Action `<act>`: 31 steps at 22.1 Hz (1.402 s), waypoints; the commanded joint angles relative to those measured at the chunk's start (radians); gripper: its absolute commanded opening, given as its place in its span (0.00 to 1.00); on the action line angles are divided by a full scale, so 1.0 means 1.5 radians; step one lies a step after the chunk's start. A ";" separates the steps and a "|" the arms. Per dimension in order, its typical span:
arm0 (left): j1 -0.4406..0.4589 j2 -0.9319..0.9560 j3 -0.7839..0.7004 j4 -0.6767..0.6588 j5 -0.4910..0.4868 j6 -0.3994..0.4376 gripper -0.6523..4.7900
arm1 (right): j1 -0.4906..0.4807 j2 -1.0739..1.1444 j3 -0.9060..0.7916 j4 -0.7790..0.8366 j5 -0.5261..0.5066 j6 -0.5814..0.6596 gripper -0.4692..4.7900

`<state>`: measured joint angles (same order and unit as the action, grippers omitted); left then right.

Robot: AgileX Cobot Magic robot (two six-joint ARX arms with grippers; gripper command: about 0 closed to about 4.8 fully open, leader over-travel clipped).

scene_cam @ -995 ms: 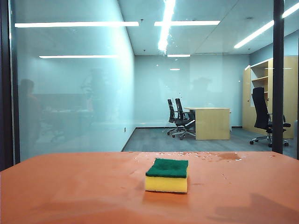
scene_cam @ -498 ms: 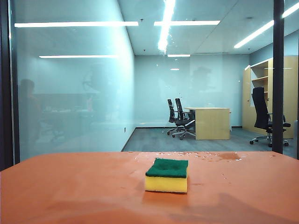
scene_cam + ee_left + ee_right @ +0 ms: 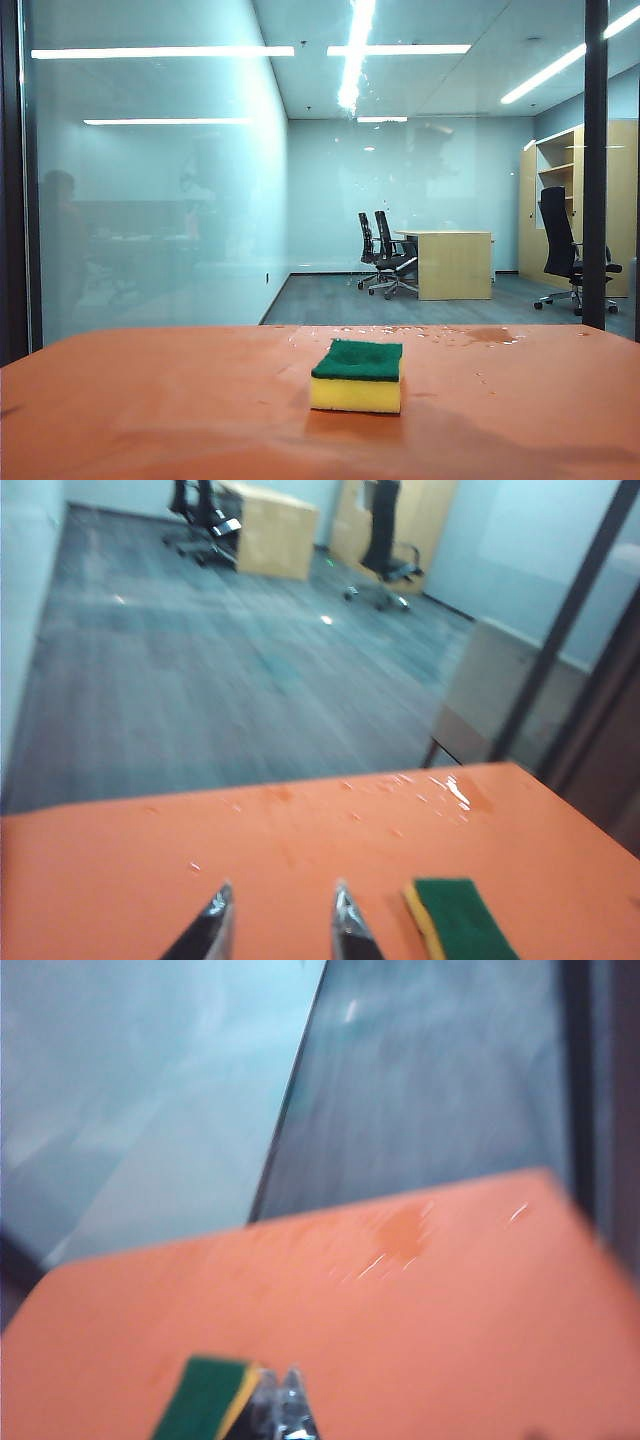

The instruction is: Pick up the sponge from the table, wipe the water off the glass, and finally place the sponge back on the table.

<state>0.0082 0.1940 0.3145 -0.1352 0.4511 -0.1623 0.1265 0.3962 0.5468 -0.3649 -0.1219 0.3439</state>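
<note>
A yellow-and-green sponge [image 3: 357,375] sat near the middle of the orange table [image 3: 150,400], looking light and soft, best pinched across its foam sides. The left gripper [image 3: 277,920] hovered high above the table, well away from it, fingers parted and empty; the right gripper [image 3: 283,1400] was closed, also high up. Water [image 3: 480,336] dotted the table's far edge below the glass [image 3: 160,200], with an office beyond.

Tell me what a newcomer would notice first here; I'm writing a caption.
The yellow-and-green sponge sits alone mid-table, green side up, on the orange table. Behind it stands the glass wall with an office beyond, and water droplets glisten near the table's far edge. In the wrist views, the left pincer is open and the right pincer is shut, both high above the table and well away from the sponge; neither holds anything.
</note>
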 commanded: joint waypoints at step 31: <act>-0.001 0.313 0.139 0.024 0.223 0.041 0.59 | 0.169 0.889 0.269 0.137 -0.273 0.108 0.70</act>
<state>0.0078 0.6537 0.5209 -0.1158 0.7959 -0.1055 0.3679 1.7241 0.9375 -0.1776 -0.5480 0.5064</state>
